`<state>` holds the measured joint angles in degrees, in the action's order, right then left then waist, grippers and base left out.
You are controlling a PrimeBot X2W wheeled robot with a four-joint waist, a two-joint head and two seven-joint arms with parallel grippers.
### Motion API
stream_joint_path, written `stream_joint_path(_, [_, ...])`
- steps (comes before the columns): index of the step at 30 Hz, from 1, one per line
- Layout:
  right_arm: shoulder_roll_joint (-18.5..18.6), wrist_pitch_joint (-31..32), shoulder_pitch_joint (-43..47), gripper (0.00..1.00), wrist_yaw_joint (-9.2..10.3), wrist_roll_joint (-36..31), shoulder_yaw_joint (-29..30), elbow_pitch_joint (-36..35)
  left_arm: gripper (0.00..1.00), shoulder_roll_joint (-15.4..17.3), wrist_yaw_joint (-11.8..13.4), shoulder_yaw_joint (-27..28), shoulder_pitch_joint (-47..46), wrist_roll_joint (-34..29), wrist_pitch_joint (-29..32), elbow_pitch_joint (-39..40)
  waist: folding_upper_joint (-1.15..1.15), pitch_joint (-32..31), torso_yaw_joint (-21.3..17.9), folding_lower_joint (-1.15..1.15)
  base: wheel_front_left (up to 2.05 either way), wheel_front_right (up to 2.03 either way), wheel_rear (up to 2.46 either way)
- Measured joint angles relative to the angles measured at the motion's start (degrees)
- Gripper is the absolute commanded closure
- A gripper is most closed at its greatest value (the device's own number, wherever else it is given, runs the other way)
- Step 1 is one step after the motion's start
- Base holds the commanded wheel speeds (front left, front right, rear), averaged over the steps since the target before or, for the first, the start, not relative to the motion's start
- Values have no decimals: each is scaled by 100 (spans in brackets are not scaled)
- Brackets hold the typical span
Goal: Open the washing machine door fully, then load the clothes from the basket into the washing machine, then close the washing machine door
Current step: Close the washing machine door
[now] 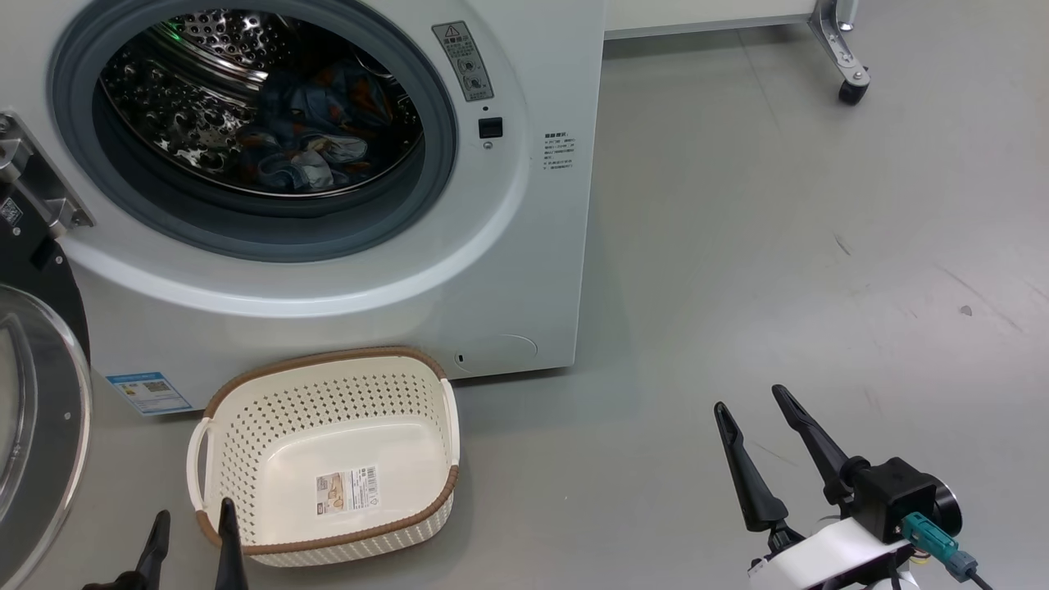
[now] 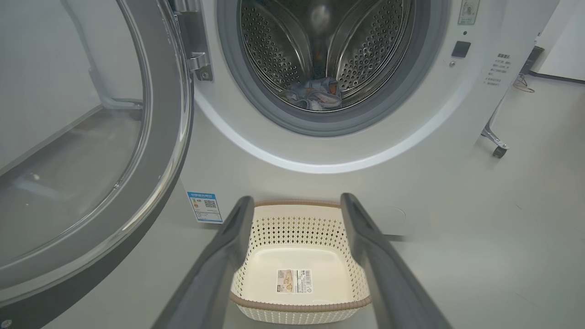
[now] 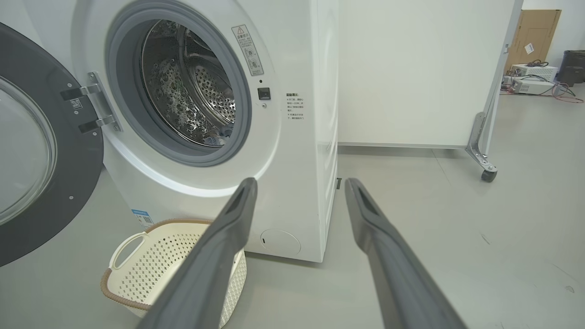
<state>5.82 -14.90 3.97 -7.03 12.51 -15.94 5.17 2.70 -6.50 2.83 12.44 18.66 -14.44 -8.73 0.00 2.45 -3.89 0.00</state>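
While both arms sit low before the washing machine (image 1: 508,270), notes run from its left side.

Washing machine door (image 1: 41,393): swung wide to the machine's left, on its metal hinge, glass bowl inside the dark rim.

Left gripper (image 1: 192,515): fingers spread wide and empty, tips above the basket's near rim; whether they touch it is unclear.

Basket (image 1: 328,410): on the floor at the machine's front, below the drum opening, label sticker showing on its floor.

Clothes (image 1: 315,131): blue fabric with orange prints plus pale cloth, heaped low inside the machine's steel drum.

Right gripper (image 1: 749,399): fingers parted wide, gripping nothing, over the floor right of the machine's front corner, well apart from it.
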Motion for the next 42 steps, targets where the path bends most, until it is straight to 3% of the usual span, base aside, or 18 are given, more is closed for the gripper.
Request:
stream_joint_path(22, [9, 0, 0, 0, 0, 0, 131, -75, 0, -2, -3, 69, 1, -38, 0, -202, 0, 24, 158, 0, -7, 7, 0])
stream_joint_path(37, [177, 0, -164, 0, 0, -58, -205, -112, 0, -10, -30, 454, -117, -157, 0, -365, 0, -82, 970, 0, 0, 0, 0])
stream_joint_path(42, [285, 0, -289, 0, 0, -57, -517, -63, 0, -11, -16, 627, -115, -176, 0, -147, 0, -184, 1506, 0, 0, 0, 0])
